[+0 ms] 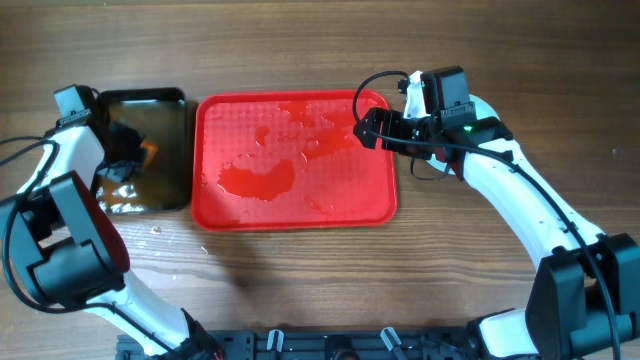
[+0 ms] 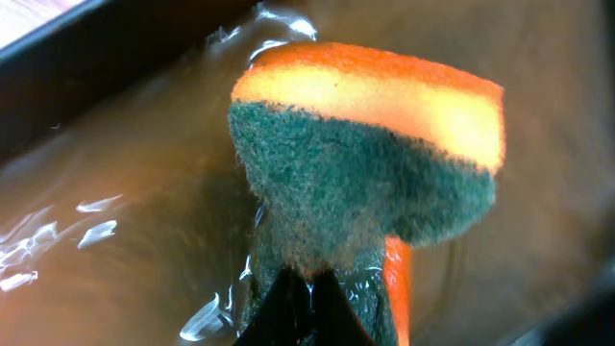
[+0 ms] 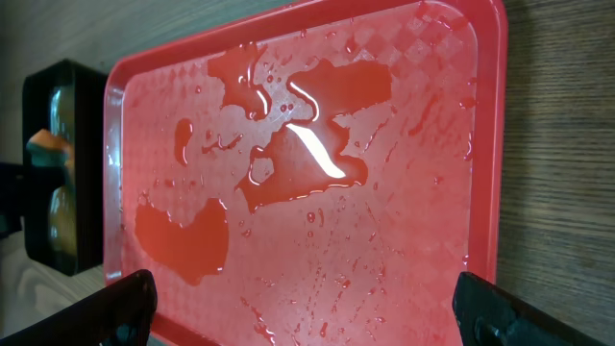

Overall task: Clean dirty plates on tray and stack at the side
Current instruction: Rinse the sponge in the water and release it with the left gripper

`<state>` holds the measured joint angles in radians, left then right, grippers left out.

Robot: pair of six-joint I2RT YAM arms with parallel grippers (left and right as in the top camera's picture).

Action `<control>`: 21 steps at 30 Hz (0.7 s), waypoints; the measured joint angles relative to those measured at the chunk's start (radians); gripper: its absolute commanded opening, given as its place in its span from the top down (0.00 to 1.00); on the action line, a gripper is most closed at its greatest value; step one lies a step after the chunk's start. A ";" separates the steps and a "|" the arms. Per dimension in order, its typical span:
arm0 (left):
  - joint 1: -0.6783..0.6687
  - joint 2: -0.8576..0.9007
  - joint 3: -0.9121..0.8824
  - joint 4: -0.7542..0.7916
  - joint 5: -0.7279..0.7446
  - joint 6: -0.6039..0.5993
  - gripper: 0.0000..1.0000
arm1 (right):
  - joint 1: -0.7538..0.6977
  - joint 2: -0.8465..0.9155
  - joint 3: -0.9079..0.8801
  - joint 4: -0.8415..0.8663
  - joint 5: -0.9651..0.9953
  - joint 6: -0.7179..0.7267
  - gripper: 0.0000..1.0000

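Item 1, red tray point(image 1: 340, 190): we find it flat on the wooden table point(image 1: 300, 40), about the middle, long side running left to right. Its textured floor is wet. We see several puddles point(image 1: 258, 180) toward its left and middle, with smaller drops scattered around them. In the right wrist view the same tray point(image 3: 404, 240) fills most of the frame, and the largest puddle point(image 3: 307, 154) catches a bright glint.

Item 2, right gripper point(image 1: 368, 128): we place it over the far right corner of the red tray. Its fingers are spread wide with nothing between them. From its own camera the right gripper point(image 3: 307, 317) shows one fingertip at each lower corner, with the wet tray floor lying between and beyond them. The tips do not touch the tray.

Item 3, black tray point(image 1: 172, 150): it sits just beside the red tray's left edge and holds brownish water point(image 2: 96, 221).

Item 4, left gripper point(image 1: 135, 150): it is inside the black tray. Its fingers point(image 2: 288, 312) are pinched tight on the lower end of a sponge point(image 2: 365, 154). The sponge has an orange body and a green scouring face, which is turned toward the camera.
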<state>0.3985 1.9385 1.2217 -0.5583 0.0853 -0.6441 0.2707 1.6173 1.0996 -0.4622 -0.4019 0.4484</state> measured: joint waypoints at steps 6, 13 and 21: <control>-0.104 -0.105 -0.012 0.029 0.160 0.000 0.96 | 0.000 0.000 0.000 0.000 0.003 0.000 0.00; -0.104 -0.182 -0.012 0.041 0.080 0.000 0.96 | 0.000 0.000 0.000 0.000 0.003 0.000 0.00; -0.103 -0.154 -0.012 0.080 -0.178 0.000 0.96 | 0.000 0.000 0.000 -0.001 0.003 0.000 0.00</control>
<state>0.2958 1.7844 1.2098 -0.4778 -0.0929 -0.6441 0.2707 1.6173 1.0996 -0.4633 -0.3992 0.4488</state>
